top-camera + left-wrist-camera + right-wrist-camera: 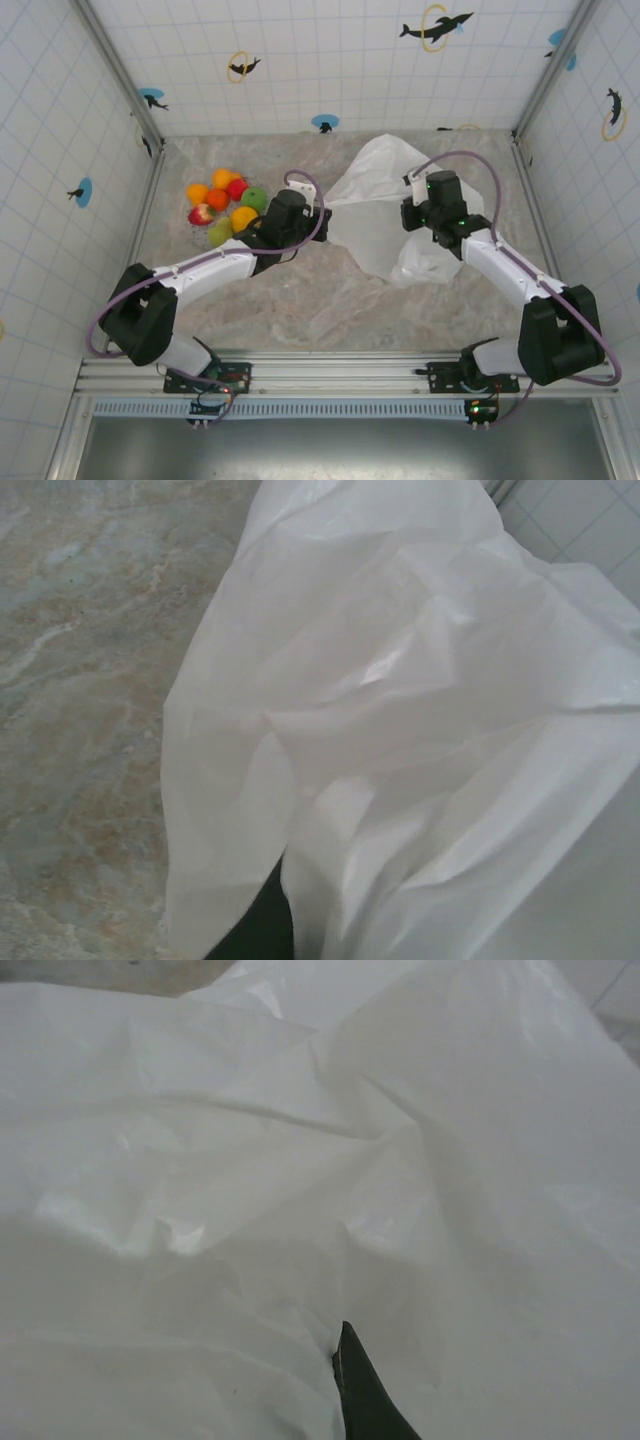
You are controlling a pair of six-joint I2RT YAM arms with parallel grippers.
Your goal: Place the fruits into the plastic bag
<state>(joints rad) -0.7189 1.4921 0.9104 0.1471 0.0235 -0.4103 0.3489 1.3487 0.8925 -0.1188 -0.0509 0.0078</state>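
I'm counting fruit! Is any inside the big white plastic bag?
No fruit colour shows through the crinkly white plastic bag, but folds hide its inside. The small colourful toy fruits lie piled to its left.

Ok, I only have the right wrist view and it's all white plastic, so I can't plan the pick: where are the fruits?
Observer: The fruits are piled at the far left of the table, outside the plastic bag.
Operator: And where's the left arm?
Observer: The left gripper is at the bag's left edge, with the fruits close by on its left.
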